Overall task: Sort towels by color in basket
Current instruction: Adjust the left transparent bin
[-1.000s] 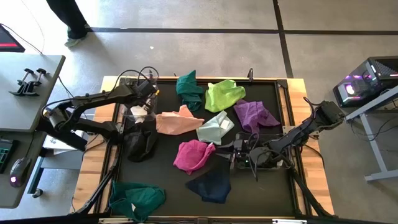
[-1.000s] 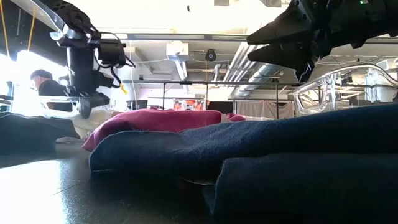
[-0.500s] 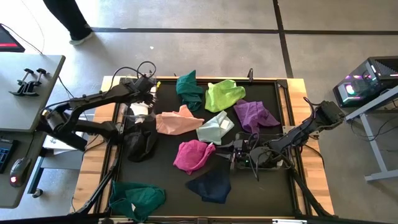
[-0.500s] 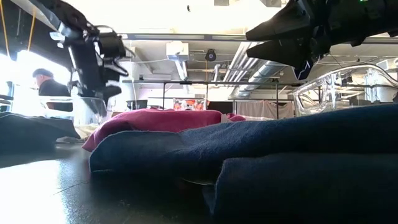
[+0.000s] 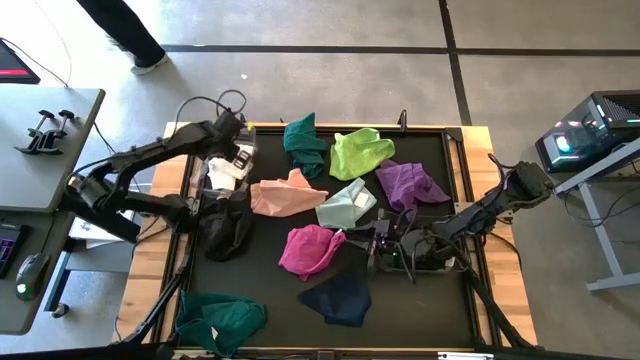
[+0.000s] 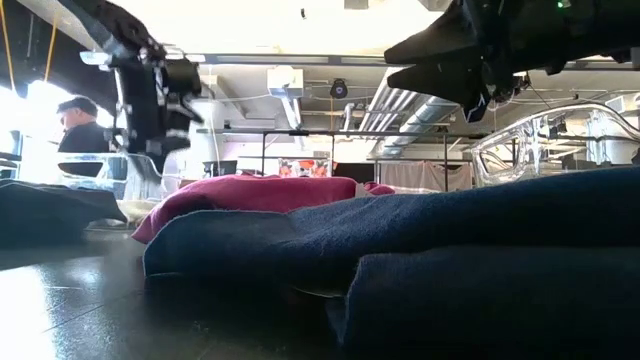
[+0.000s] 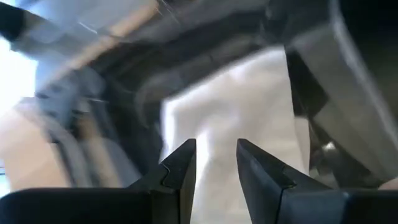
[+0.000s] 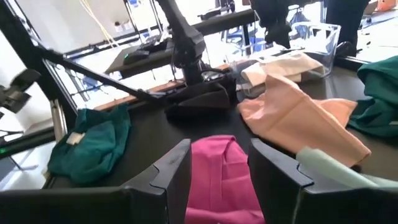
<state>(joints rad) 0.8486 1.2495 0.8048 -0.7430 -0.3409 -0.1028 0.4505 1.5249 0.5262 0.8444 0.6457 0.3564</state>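
Observation:
Towels lie scattered on the black table: teal (image 5: 305,142), lime (image 5: 360,152), purple (image 5: 410,185), peach (image 5: 285,193), mint (image 5: 345,205), magenta (image 5: 310,248), navy (image 5: 340,295), black (image 5: 225,228), and a second teal (image 5: 220,318). A cream towel (image 5: 225,172) lies in a clear basket (image 5: 203,180) at the left edge. My left gripper (image 5: 240,152) hangs open above that basket; the wrist view shows the cream towel (image 7: 242,106) beyond its gap (image 7: 214,162). My right gripper (image 5: 378,250) is open, level, just right of the magenta towel (image 8: 221,177).
A second clear basket (image 6: 545,140) stands on the table's right side behind my right arm. The navy towel (image 6: 400,250) fills the foreground of the low view. A person (image 6: 80,125) walks beyond the far left corner. Bare black table shows along the near edge (image 5: 420,320).
My left gripper has risen out of the clear basket and tipped, moving slightly toward the far edge. The cream towel stays in the basket. The person beyond the table has walked rightward.

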